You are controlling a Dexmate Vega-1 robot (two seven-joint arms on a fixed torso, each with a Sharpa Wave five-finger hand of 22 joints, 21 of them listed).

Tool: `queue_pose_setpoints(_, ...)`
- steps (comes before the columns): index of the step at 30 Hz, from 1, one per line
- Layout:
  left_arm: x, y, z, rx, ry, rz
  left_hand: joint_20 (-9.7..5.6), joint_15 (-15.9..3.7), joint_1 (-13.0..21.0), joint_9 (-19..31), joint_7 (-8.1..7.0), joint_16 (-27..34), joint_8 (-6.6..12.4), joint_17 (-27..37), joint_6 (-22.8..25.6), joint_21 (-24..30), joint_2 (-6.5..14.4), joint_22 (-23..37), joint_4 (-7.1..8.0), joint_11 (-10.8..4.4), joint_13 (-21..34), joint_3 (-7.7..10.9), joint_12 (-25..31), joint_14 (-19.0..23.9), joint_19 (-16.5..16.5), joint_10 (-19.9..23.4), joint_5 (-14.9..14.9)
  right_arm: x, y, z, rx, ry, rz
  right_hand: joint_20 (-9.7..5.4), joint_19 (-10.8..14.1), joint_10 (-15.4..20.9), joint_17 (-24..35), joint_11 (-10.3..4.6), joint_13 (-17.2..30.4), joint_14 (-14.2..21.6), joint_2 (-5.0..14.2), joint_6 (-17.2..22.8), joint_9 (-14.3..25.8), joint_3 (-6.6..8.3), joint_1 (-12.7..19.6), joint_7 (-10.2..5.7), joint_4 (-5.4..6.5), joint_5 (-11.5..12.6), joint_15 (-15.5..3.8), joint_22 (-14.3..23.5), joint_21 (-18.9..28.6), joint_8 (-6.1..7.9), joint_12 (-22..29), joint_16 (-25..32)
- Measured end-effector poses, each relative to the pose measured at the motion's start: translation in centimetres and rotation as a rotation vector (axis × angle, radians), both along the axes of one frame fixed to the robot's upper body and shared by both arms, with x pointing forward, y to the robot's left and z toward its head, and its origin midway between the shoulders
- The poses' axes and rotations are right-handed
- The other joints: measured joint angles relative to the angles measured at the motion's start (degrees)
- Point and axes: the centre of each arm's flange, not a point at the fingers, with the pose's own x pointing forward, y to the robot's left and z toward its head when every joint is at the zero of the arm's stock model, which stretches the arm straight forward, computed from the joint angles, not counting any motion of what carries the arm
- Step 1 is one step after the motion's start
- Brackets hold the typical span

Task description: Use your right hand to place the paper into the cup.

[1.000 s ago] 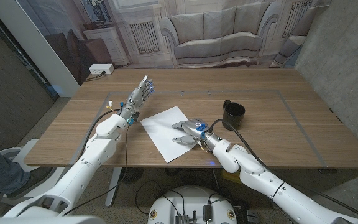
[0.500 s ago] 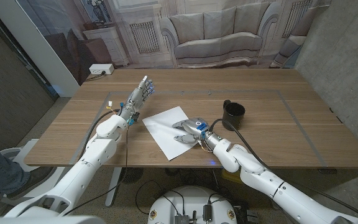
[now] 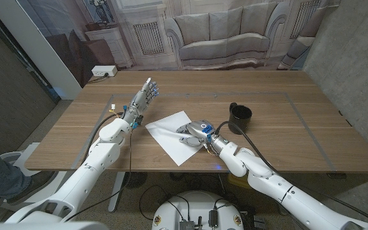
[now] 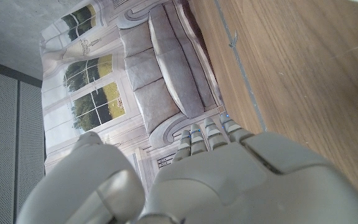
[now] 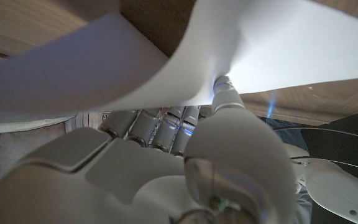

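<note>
A white sheet of paper (image 3: 167, 133) lies on the wooden table (image 3: 299, 144) in front of me, buckled along one ridge. My right hand (image 3: 194, 135) sits on the sheet's right side with its fingers curled into it. In the right wrist view the paper (image 5: 278, 50) curves up over the fingers, and the thumb tip (image 5: 224, 87) presses against it, so the right hand (image 5: 166, 168) pinches the sheet. A black cup (image 3: 240, 117) stands upright just right of that hand, handle turned toward it. My left hand (image 3: 141, 100) is raised left of the paper, fingers spread, holding nothing.
Thin tape lines mark a rectangle on the table (image 4: 303, 81). A backdrop printed with a sofa (image 3: 219, 35) hangs behind the far edge. A white power strip (image 3: 103, 71) lies on the table at the back left.
My right hand's fingers have drawn in on the paper. The sheet has buckled, and its near corner has pulled back from the table's front edge. The left hand and cup have stayed put.
</note>
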Motion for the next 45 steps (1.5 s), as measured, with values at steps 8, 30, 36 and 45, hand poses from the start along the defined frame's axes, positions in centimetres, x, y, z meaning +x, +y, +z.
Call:
queue_pose_setpoints(8, 0.0, 0.2, 0.0, -0.003, -0.002, 0.001, 0.00, 0.00, 0.0, 0.0, 0.00, 0.0, 0.00, 0.0, 0.0, 0.0, 0.0, 0.0, 0.25, 0.00, 0.0, -0.24, 0.0, 0.0, 0.0, 0.0, 0.0, -0.2, 0.1, 0.3, 0.011, -0.013, 0.017, -0.70, 2.1, 2.9, 0.2, -0.77, 0.0, 3.6, 0.57, 2.5, 0.3, 0.22, 2.6, -0.76, -0.21, -1.1, -1.10, 0.5, 1.7, 0.00, 0.0, 0.5)
queue_pose_setpoints(30, -0.1, 0.5, -0.1, -0.009, -0.006, 0.002, 0.21, 0.00, 0.0, 0.0, 0.00, 0.0, 0.00, 0.0, 0.0, 0.0, 0.0, 0.0, 0.00, 0.00, 0.0, -0.49, 0.0, 0.0, -0.2, 0.0, 0.0, -1.2, 0.2, 0.9, 0.049, -0.052, 0.042, -1.82, 5.7, 8.3, 0.5, -1.81, 0.2, 9.3, 1.30, 6.5, 0.5, 0.22, 6.0, -0.99, -0.21, -3.1, -3.53, 1.6, 5.2, 0.00, 0.6, 1.3)
queue_pose_setpoints(36, -0.1, 0.6, -0.1, -0.009, -0.007, 0.001, 0.21, 0.00, 0.0, 0.0, 0.00, 0.0, 0.00, 0.0, 0.0, 0.0, 0.0, 0.0, 0.00, 0.00, 0.0, -0.48, 0.0, 0.0, -0.2, 0.0, 0.0, -1.7, 0.2, 1.2, 0.057, -0.061, 0.046, -1.82, 5.7, 8.3, 0.5, -1.81, 0.2, 9.6, 1.30, 6.5, 0.8, -0.03, 5.9, -0.99, 0.03, -3.1, -3.84, 1.9, 5.3, 0.00, 0.6, 1.3)
queue_pose_setpoints(45, -0.2, 0.8, 0.1, -0.008, -0.012, 0.001, 0.21, 0.00, 0.0, 0.0, 0.00, 0.0, 0.00, 0.0, 0.0, 0.0, 0.0, 0.0, 0.01, 0.00, 0.0, -0.48, 0.0, 0.0, -0.2, 0.0, 0.0, -2.3, 0.2, 1.8, 0.065, -0.073, 0.048, -1.82, 5.7, 8.5, 0.4, -1.67, 0.2, 9.8, 1.29, 6.5, 0.8, -0.27, 5.9, -0.99, 0.26, -3.5, -3.65, 1.9, 5.3, -0.28, 0.3, 1.3)
